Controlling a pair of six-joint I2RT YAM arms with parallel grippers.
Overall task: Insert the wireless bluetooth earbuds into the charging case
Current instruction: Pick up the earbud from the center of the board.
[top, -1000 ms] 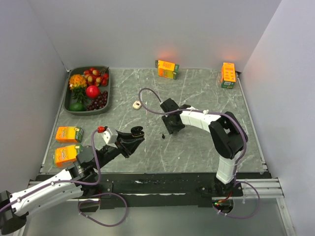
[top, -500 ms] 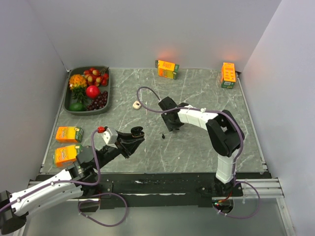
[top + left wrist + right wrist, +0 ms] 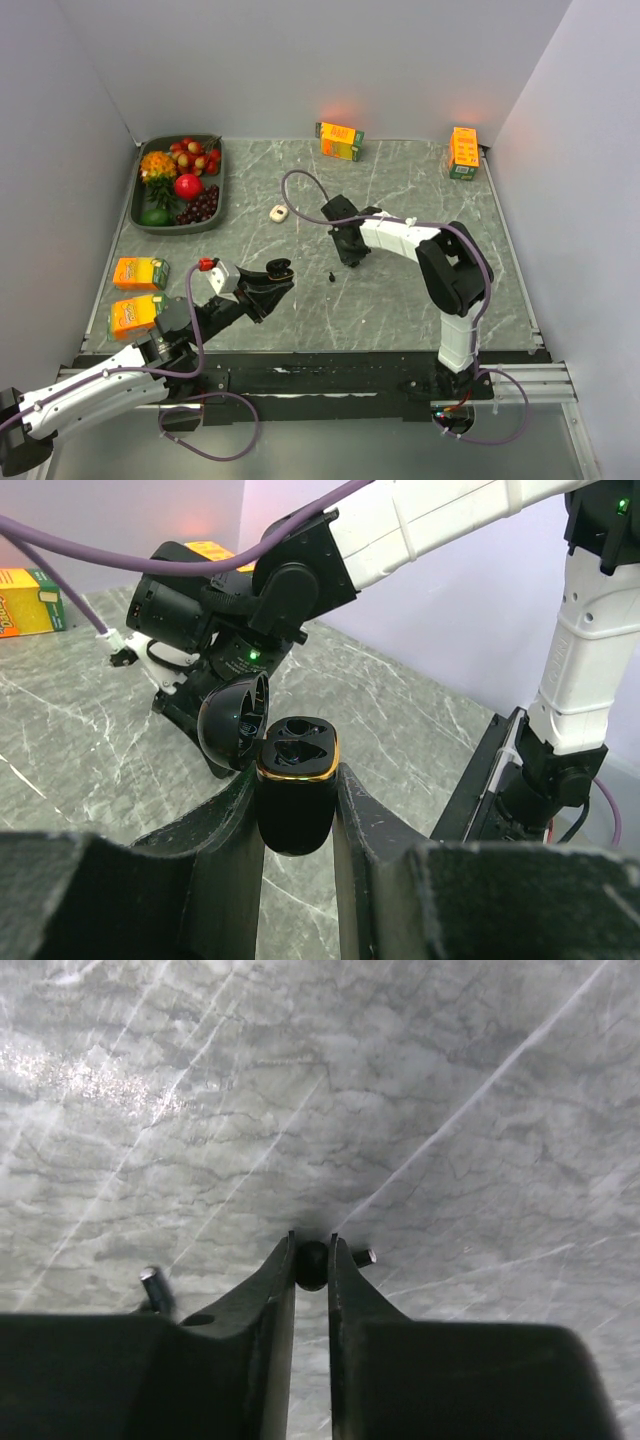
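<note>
My left gripper point(image 3: 272, 284) is shut on the black charging case point(image 3: 295, 805), which has a gold rim. It holds the case above the table with the lid open and both wells showing. The case also shows in the top view point(image 3: 277, 270). My right gripper point(image 3: 348, 257) is low over the table middle. In its wrist view the gripper point(image 3: 312, 1252) is shut on a small black earbud point(image 3: 312, 1266) at its tips. A second black earbud point(image 3: 331, 277) lies on the table between the grippers. A small whitish piece point(image 3: 278, 212) lies farther back.
A grey tray point(image 3: 170, 229) of fruit stands at the back left. Two orange juice cartons point(image 3: 140, 272) point(image 3: 135, 314) lie at the left edge. Two more stand at the back point(image 3: 340, 140) and the back right point(image 3: 463, 152). Walls enclose the table.
My right gripper has shifted slightly back and to the left over the table. The left gripper, the case and the loose black earbud have not moved.
</note>
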